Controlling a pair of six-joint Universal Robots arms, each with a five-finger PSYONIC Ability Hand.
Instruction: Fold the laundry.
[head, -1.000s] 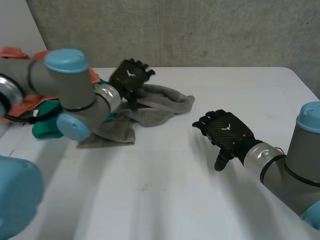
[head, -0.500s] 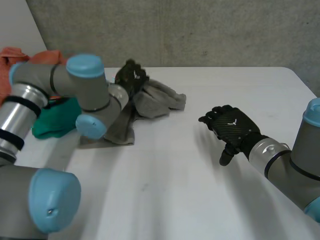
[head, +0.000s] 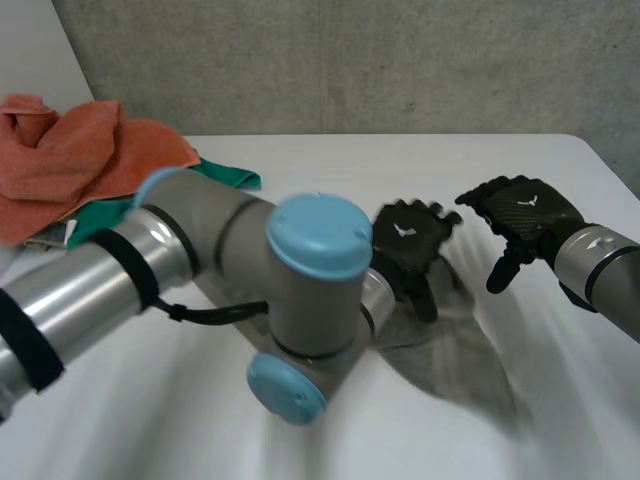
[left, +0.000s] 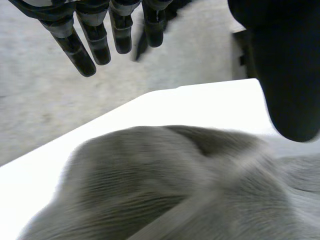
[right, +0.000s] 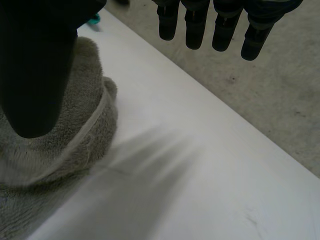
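A grey towel (head: 452, 345) lies rumpled on the white table (head: 420, 165), right of the middle. My left arm reaches across the table, and its left hand (head: 408, 240) hovers over the towel's far edge. In the left wrist view its fingers (left: 82, 47) are straight and spread from the thumb, with the grey towel (left: 175, 190) under the palm and nothing pinched. My right hand (head: 525, 210) floats to the right of the left hand, above the table. Its fingers (right: 227, 30) hang straight, and the grey towel (right: 47, 165) bunches beside the thumb without touching it.
An orange cloth (head: 80, 150) is heaped at the back left corner, with a green cloth (head: 225, 175) under its near edge. The table's back edge (right: 240, 130) runs just past the right hand's fingertips, with concrete floor beyond.
The left arm has swung from the back left to right of centre, and the grey towel has come with it. The right hand has moved back and to the right.
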